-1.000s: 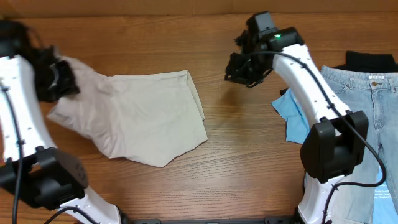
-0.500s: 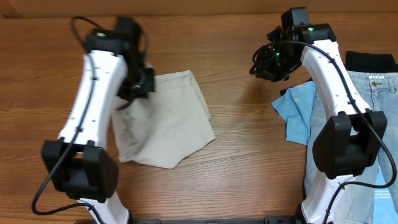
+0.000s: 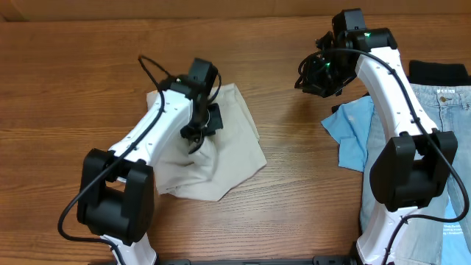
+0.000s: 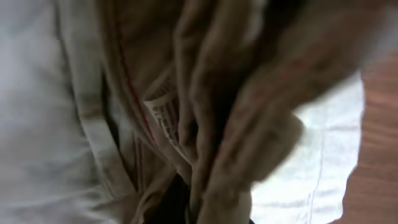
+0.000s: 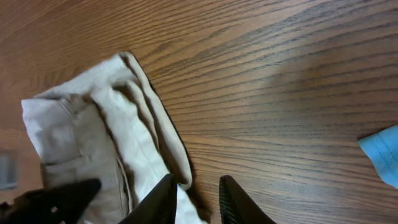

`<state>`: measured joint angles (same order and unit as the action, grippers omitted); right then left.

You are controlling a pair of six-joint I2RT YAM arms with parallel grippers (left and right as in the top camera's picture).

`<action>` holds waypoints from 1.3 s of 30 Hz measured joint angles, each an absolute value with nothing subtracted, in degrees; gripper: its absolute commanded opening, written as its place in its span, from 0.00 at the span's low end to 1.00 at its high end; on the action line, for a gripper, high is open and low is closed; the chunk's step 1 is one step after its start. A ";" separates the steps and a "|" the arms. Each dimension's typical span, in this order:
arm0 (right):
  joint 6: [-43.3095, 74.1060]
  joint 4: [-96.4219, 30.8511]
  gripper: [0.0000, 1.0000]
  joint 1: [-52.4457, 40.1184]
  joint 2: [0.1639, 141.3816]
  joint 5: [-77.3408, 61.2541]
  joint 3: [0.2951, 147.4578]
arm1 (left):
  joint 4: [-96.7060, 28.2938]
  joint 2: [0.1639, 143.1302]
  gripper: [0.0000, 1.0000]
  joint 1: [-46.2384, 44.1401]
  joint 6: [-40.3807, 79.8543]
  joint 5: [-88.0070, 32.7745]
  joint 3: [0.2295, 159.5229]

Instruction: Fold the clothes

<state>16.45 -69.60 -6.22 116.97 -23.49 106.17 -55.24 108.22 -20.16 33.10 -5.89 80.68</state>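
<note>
The clothes [image 3: 234, 143] are pale beige short trousers, lying bunched left of the table's middle. My left gripper [image 3: 197, 136] hovers over their middle, shut on a gathered fold that it has pulled over the rest. In the left wrist view, creased beige cloth [image 4: 62, 93] with a label and red stitching fills the frame and hides the fingers. My right gripper [image 3: 305, 82] hangs above bare wood to the right of the clothes. Its jaws stand slightly open with nothing between them [image 5: 198, 180]. In that view the folded edge of the clothes [image 5: 81, 137] lies below and to the left.
A sky-blue top [image 3: 353, 132] lies under the right arm; a corner of the blue top [image 5: 382, 152] shows in the right wrist view. Light blue jeans [image 3: 434, 132] and a black garment [image 3: 438, 71] lie at the far right. Bare wood separates the clothes from the blue top.
My left arm swept from the far left across to the right, dragging the clothes' left part over the rest. My right gripper moved slightly right, then held still, its jaws parting a little.
</note>
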 measured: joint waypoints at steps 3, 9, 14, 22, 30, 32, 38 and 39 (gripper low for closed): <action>16.45 -69.69 0.26 -6.22 116.97 -23.18 106.17 | -57.80 108.22 0.04 -20.01 33.17 -7.29 80.20; 16.47 -69.69 0.26 -6.20 116.97 -22.98 106.17 | -74.65 108.29 0.04 -17.43 28.91 -6.44 90.28; 16.45 -69.71 0.26 -6.22 116.97 -22.92 106.17 | -82.54 108.20 0.04 -15.73 25.17 -4.25 105.19; 16.47 -69.67 0.26 -6.22 116.97 -22.90 106.17 | -81.06 108.09 0.04 -22.28 23.77 -1.89 103.61; 16.45 -69.69 0.28 -6.42 116.97 -22.92 106.17 | -74.89 115.13 0.50 -26.98 24.10 -4.49 96.71; 16.45 -69.67 0.28 -6.42 116.97 -22.90 106.17 | -74.54 117.43 1.00 -28.21 24.82 -5.63 96.03; 16.38 -69.67 0.35 -6.42 116.97 -22.90 106.17 | -77.69 120.79 1.00 -28.75 25.32 -10.28 96.77; 16.29 -69.67 0.35 -6.42 116.97 -22.90 106.17 | -79.83 120.90 1.00 -27.92 25.26 -10.85 98.45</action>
<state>16.29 -69.67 -6.42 116.97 -22.90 106.17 -79.83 120.90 -27.92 25.26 -10.85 98.45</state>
